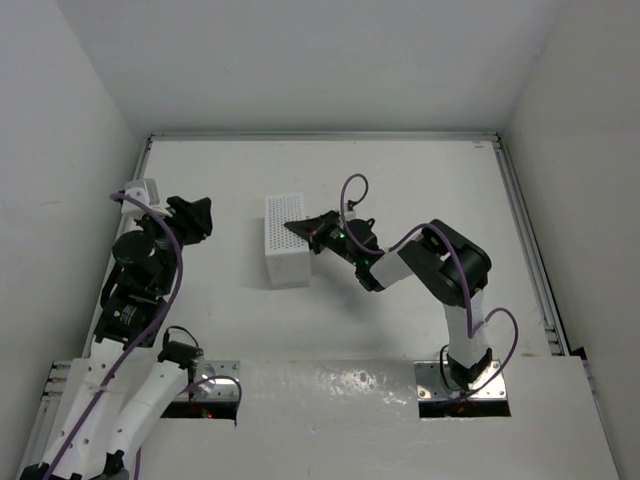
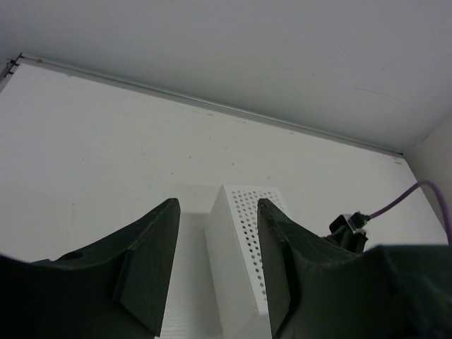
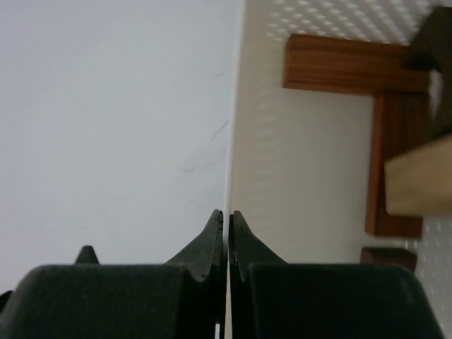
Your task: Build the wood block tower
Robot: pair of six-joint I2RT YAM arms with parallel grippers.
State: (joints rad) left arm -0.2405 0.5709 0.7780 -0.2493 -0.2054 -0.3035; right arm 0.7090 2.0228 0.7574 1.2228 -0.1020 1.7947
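Several wooden blocks (image 3: 353,65) lie inside the white box (image 1: 287,262), just across the thin wall the nearer right gripper (image 3: 227,220) pinches, one reddish bar crosswise to it; the left gripper (image 2: 217,212) hangs open, well apart

The left arm (image 1: 135,300) and right arm (image 1: 456,268) are showing white links joined by rounded black joints. A thin purple cable (image 1: 343,195) is looping along each. The fingers (image 2: 148,261) are looking matte black and wedge-shaped.

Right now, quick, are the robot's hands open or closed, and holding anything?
Left gripper: open, empty.
Right gripper: shut on the wall of the white box.
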